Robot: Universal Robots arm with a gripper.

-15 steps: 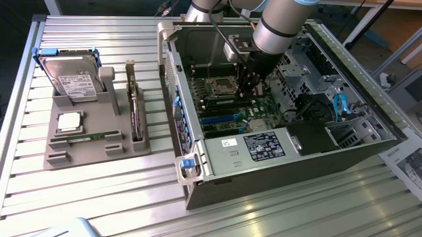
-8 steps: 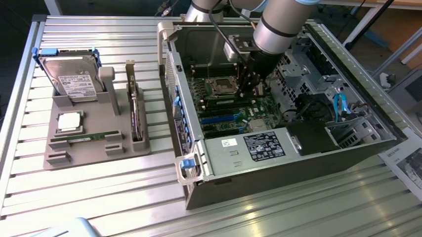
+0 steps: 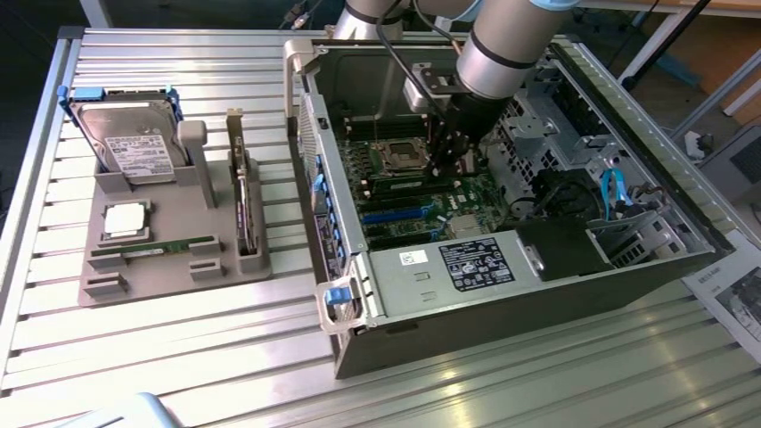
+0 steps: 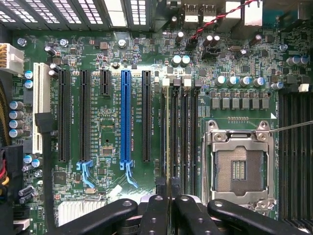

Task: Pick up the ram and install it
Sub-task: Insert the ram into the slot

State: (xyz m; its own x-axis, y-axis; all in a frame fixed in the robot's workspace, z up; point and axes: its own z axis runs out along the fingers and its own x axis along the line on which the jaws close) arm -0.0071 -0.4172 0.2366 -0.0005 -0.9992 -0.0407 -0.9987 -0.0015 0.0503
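An open computer case (image 3: 411,290) is lying on the slatted table (image 3: 178,357), a grey tray (image 3: 167,272) sitting toward the exterior view's left.

The desk (image 3: 500,392) is a run of ribbed aluminium slats, pale and glossy under even light. Past its far corner, at the exterior view's right, an orange-brown floor (image 3: 714,45) shows behind slanting grey metal legs (image 3: 661,37). A printed sheet (image 3: 740,294) lies nearby.
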